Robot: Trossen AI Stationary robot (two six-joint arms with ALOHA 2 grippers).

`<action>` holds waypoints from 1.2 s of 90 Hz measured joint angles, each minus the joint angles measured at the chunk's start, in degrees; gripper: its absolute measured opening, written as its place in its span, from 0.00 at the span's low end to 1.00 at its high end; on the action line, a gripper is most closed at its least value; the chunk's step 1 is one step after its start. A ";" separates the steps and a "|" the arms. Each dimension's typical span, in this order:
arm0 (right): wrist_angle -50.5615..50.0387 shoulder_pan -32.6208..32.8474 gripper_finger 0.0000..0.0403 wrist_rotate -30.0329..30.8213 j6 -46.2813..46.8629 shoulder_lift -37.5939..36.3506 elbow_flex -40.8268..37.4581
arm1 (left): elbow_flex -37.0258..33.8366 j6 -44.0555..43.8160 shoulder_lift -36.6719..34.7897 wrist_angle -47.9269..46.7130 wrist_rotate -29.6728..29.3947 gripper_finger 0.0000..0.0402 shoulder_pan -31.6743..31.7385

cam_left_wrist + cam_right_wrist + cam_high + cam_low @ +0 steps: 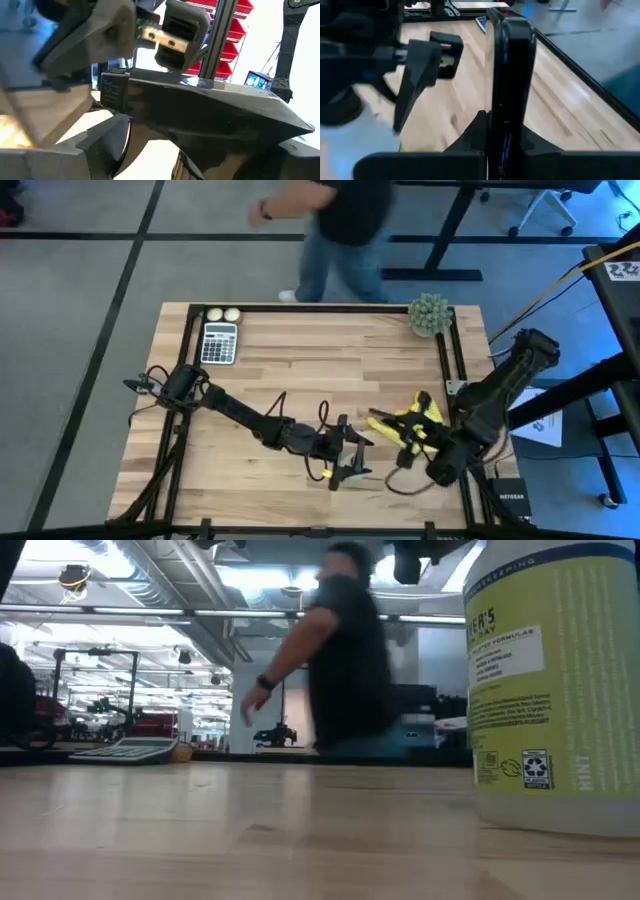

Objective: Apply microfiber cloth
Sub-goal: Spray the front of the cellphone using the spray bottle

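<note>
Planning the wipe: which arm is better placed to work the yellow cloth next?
Right, probably. The right gripper is at the microfiber cloth near the table's right edge, while the left gripper sits apart from it toward the middle.

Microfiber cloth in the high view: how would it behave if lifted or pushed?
The microfiber cloth lies bunched in uneven folds by the right gripper, so it is probably floppy and would sag when lifted. It looks thin, so it is likely light. If pushed, it would more likely crumple than slide whole.
</note>
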 joint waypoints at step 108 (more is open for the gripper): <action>27.81 -5.43 0.01 -5.58 -15.75 -4.90 -4.81 | -0.02 0.29 -0.06 -1.25 -0.24 0.52 0.09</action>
